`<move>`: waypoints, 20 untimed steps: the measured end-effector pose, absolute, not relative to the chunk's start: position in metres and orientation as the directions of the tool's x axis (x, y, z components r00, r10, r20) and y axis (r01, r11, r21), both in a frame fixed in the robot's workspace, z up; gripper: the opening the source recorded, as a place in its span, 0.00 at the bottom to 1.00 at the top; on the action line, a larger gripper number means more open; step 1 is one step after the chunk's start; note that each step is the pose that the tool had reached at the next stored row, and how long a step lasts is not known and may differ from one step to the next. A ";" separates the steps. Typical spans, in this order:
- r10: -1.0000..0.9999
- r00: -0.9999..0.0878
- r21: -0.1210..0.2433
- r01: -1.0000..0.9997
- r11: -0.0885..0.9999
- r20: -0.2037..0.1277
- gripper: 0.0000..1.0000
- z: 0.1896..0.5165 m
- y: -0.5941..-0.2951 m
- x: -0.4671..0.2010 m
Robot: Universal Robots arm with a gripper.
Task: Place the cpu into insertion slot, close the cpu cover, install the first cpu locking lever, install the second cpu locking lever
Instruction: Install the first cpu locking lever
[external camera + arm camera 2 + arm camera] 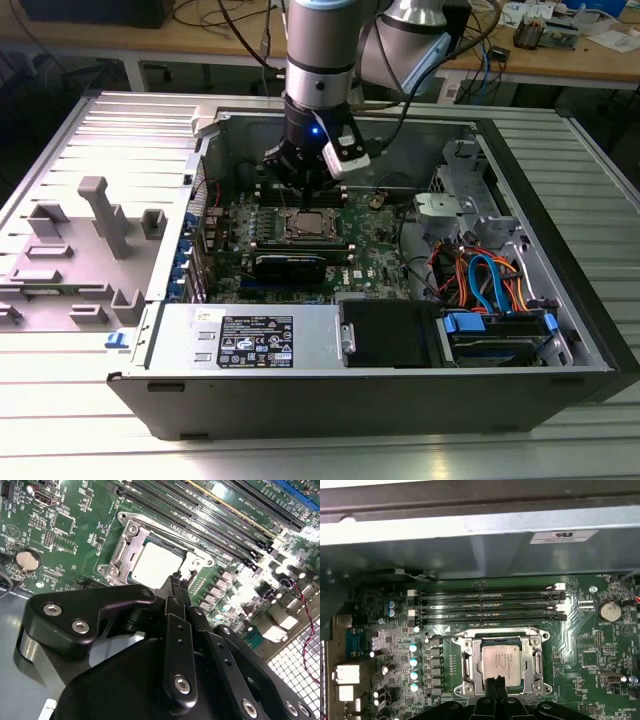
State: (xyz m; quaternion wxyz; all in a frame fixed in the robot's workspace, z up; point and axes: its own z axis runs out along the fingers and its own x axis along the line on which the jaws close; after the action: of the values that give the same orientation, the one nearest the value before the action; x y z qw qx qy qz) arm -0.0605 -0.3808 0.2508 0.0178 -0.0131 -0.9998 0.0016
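The cpu (498, 662) already lies in the slot (462, 689), flat and square, with its grey metal top facing up, so I judge the first step as done. The cover (470, 664) seems to be down too. Its silver frame lies around the cpu on every side that I can see, and the chip shows through the cut-out. About the levers I am less sure. One lever (495, 631) runs as a thin wire along a side of the slot that lies crosswise to the memory slots (485, 605). It looks flat against the board (590, 650), but I cannot tell whether it is hooked. The side of the slot away from the memory slots is hidden behind the claw (495, 681). So, in my judgement, the work now stands at the levers. The claw has its fingers pressed together into one narrow tip, and nothing is visible between them. In both wrist views the claw (176, 580) is at the edge of the cover, on the side away from the memory slots and just beside the cpu. Whether it touches the metal I cannot say. In the exterior view the claw (303, 200) stands directly over the slot, inside the open case (400, 400), which lies on the worktop (300, 455).
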 end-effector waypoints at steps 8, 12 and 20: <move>0.022 -0.999 0.007 0.022 1.000 0.036 0.11 0.263 -0.381 -0.065; 0.019 -0.999 0.007 0.020 1.000 0.036 0.11 0.263 -0.381 -0.074; -0.016 -1.000 0.008 -0.016 1.000 0.025 0.11 0.262 -0.381 -0.089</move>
State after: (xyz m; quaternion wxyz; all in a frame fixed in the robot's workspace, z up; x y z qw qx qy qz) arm -0.0892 -0.3808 0.2621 0.0128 0.0082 -0.9999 -0.0038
